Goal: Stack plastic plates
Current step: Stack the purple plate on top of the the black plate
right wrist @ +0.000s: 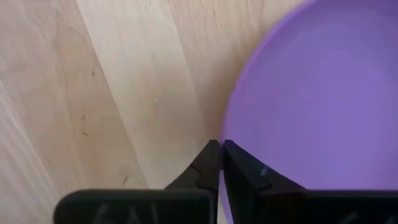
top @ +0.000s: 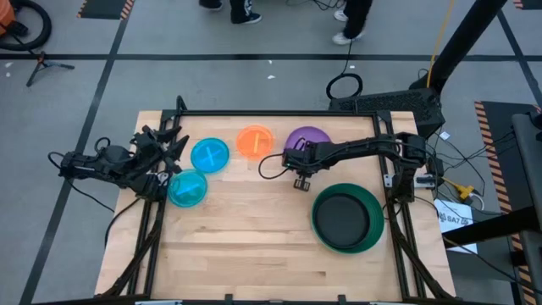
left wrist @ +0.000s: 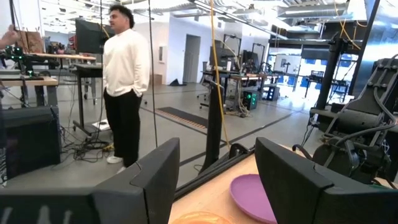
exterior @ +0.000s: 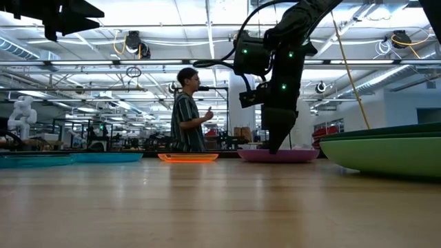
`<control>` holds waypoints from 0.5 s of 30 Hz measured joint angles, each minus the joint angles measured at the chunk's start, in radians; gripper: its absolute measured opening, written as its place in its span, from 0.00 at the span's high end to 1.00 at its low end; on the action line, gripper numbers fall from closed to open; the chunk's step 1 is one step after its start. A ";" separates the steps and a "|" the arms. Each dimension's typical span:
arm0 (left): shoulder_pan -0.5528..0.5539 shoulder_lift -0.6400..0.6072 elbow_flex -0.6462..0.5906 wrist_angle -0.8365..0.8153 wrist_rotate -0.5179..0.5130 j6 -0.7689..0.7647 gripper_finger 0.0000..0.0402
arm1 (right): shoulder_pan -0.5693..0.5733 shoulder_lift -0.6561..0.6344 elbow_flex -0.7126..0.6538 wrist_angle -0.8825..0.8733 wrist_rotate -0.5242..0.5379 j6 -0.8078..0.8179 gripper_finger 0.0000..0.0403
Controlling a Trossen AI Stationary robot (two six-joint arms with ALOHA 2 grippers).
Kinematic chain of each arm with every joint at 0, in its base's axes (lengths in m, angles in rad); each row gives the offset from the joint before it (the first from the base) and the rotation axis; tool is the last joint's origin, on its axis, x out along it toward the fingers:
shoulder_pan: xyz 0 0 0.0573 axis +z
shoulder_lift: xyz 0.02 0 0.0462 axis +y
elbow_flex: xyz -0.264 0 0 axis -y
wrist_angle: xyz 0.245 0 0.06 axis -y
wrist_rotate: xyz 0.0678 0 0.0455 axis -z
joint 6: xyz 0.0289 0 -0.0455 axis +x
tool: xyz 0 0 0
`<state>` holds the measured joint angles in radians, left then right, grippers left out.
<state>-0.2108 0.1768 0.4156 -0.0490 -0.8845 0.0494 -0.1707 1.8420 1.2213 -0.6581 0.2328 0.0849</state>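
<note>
R gripper [right wrist: 219, 155] closed and empty beside near rim of purple plate [right wrist: 317, 93], fingers pinched tight, plate flat on table [top: 254, 237]. Just beside, toward L: orange plate [top: 254, 141], then two cyan plates [top: 209, 155] [top: 187, 188], all lying separate. Near R arm's base: black plate [top: 343, 218] nested in green plate [top: 373, 237], close to table's R edge. Bare wood across middle and front, plenty of room. L gripper [left wrist: 214, 180] parked at L edge above cyan pair, fingers half open, holding nothing. Beyond table: lab floor, cables, benches, a person [exterior: 187, 114] standing.
</note>
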 joint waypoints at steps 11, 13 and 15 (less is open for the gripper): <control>0.000 0.000 0.000 0.000 0.000 0.000 0.47 | 0.022 -0.092 0.010 -0.066 0.052 0.018 0.99; 0.000 0.000 0.000 0.000 0.000 0.000 0.47 | 0.031 -0.122 0.031 -0.112 0.074 0.035 0.99; 0.000 0.000 0.000 0.000 0.000 0.000 0.47 | 0.044 -0.151 0.058 -0.155 0.086 0.057 0.99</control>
<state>-0.2108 0.1768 0.4156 -0.0494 -0.8847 0.0490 -0.1271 1.6914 1.2789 -0.8127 0.3185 0.1421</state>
